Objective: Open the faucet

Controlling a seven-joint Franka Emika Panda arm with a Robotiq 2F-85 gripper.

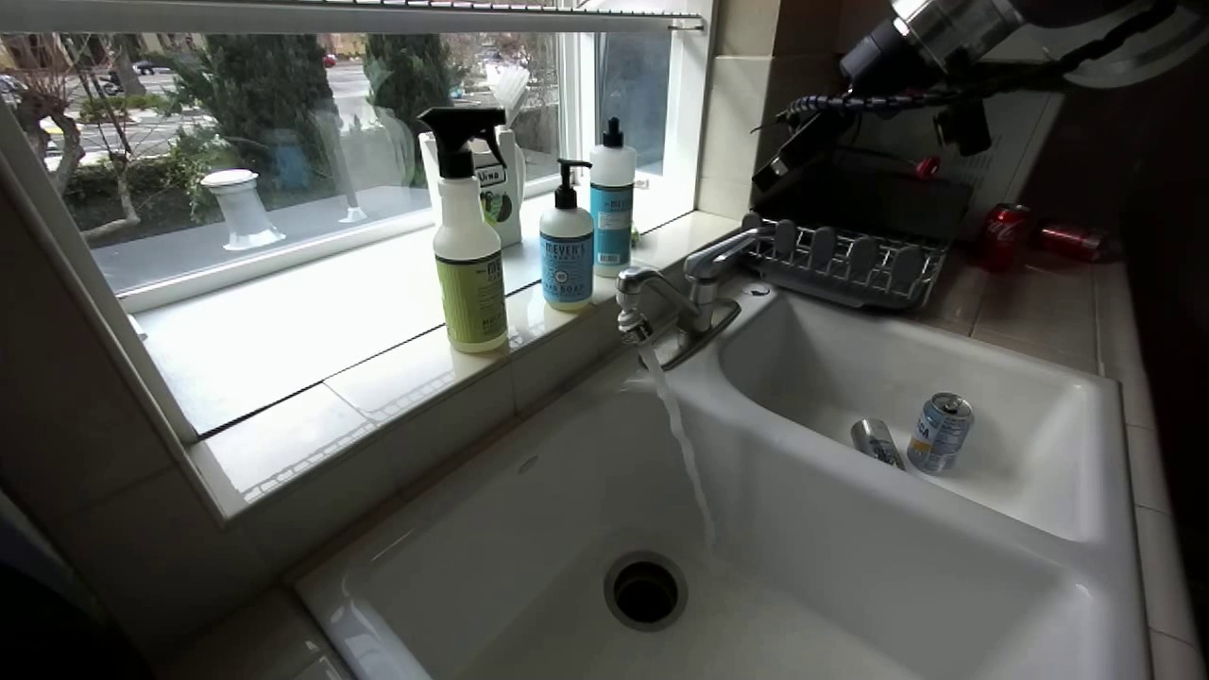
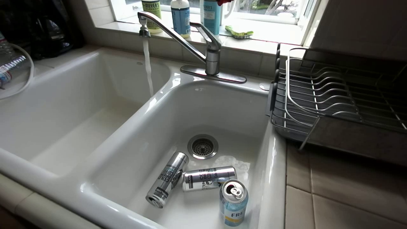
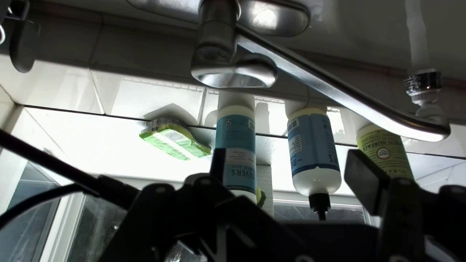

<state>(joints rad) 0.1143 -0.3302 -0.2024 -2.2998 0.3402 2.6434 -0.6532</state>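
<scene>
The chrome faucet (image 1: pixel 701 283) stands behind the divider between two white sink basins. It also shows in an exterior view (image 2: pixel 213 57) and in the wrist view (image 3: pixel 218 40). Its flat lever (image 2: pixel 206 34) is tilted up. Water (image 2: pixel 147 63) runs from the spout's end into the larger basin. My gripper (image 3: pixel 291 171) is open, with nothing between its fingers. In an exterior view the dark gripper (image 1: pixel 869 151) hangs above the dish rack, apart from the faucet and higher than its lever.
Bottles stand on the window sill: a green spray bottle (image 1: pixel 472 283), a blue soap bottle (image 1: pixel 567 255) and a teal bottle (image 1: pixel 612 212). The dish rack (image 2: pixel 318 92) stands beside the sink. Cans (image 2: pixel 233 203) lie or stand in the smaller basin. Red cans (image 1: pixel 1006 236) are on the counter.
</scene>
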